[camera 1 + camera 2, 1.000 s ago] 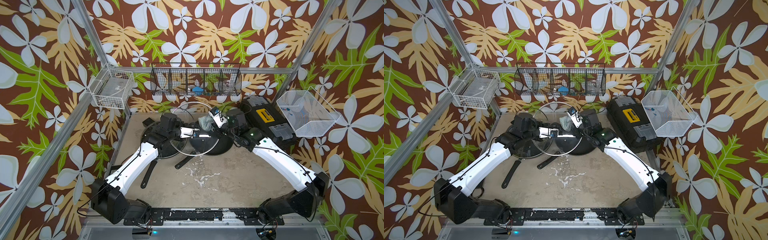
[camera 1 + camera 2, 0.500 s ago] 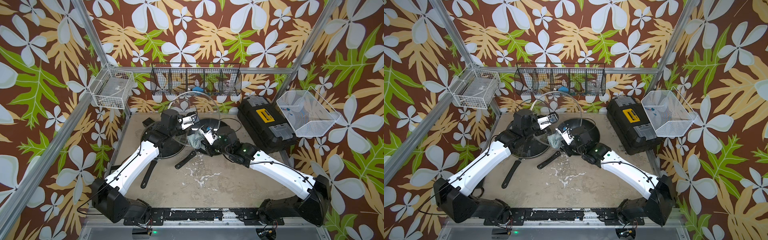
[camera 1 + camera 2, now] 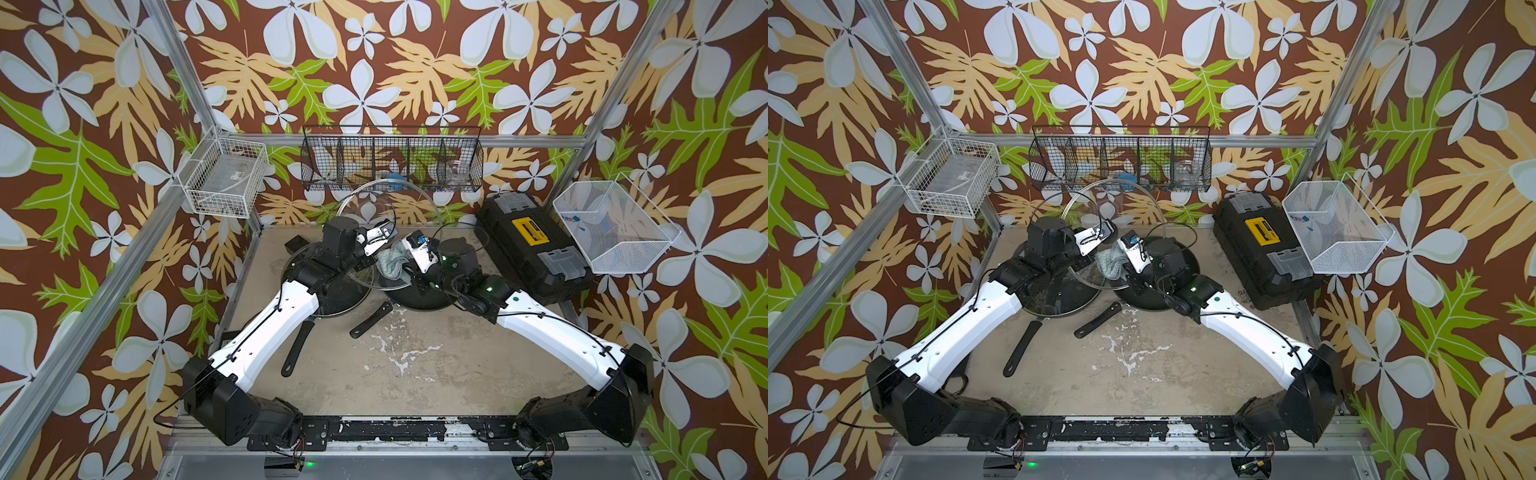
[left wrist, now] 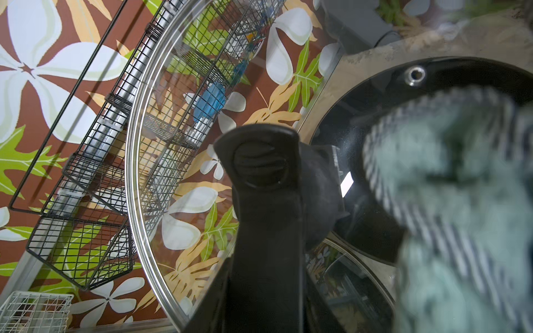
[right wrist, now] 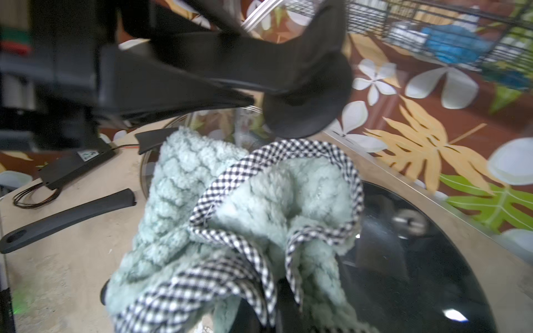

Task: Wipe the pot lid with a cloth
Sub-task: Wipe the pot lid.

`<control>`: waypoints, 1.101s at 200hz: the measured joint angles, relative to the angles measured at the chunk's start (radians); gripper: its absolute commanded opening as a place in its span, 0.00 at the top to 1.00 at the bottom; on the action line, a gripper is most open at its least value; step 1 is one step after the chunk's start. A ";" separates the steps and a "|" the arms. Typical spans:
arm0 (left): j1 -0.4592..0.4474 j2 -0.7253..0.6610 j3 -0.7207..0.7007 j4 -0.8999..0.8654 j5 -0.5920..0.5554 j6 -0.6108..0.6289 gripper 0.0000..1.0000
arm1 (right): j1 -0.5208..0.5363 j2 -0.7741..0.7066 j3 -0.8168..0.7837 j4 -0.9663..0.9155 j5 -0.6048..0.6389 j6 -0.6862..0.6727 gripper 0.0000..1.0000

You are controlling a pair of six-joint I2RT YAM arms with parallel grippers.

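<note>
Nearest me on the desk (image 3: 415,365), the pan handle (image 3: 370,322) lies short of both tools and has not moved. Just under my right tool (image 3: 404,271) sits the black pan (image 3: 419,300). That tool is pinched tight on the cloth (image 5: 230,216), which bunches out ahead of its jaws.

A second ago this tool was reaching over to the far side of the pot lid (image 4: 178,201). It has since drawn the cloth back across the glass toward me. The cloth now lies just beside the knob (image 5: 305,106), on the knob side of the lid. It looks pressed to the glass, though blur keeps me from being sure of contact.

My left tool (image 4: 291,161) is clamped on that knob, one finger plainly over it and the other hidden behind.

The biggest change is the lid itself. A second ago it lay low and nearly flat ahead of the left tool. I have since tipped it up, so its far rim now stands high, reaching toward the wire basket (image 3: 390,162) on the back wall beyond both tools.

I read this as one stroke made across part of the face, with the lid tilted to offer the cloth a fresh area. The wipe is under way, not finished.
</note>
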 measured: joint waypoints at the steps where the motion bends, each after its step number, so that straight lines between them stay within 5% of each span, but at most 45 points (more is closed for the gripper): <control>1: 0.000 0.000 -0.001 0.000 0.000 0.002 1.00 | -0.003 -0.002 0.000 0.000 0.000 -0.002 1.00; 63: -0.003 -0.019 -0.050 0.010 0.057 0.232 1.00 | -0.135 0.144 0.258 -0.093 -0.011 -0.127 1.00; 141: -0.032 -0.019 -0.068 0.107 0.127 0.539 1.00 | -0.018 0.447 0.716 -0.216 -0.094 -0.228 1.00; 220: -0.038 -0.019 -0.069 0.113 0.121 0.536 1.00 | -0.072 0.342 0.591 -0.195 -0.026 -0.226 1.00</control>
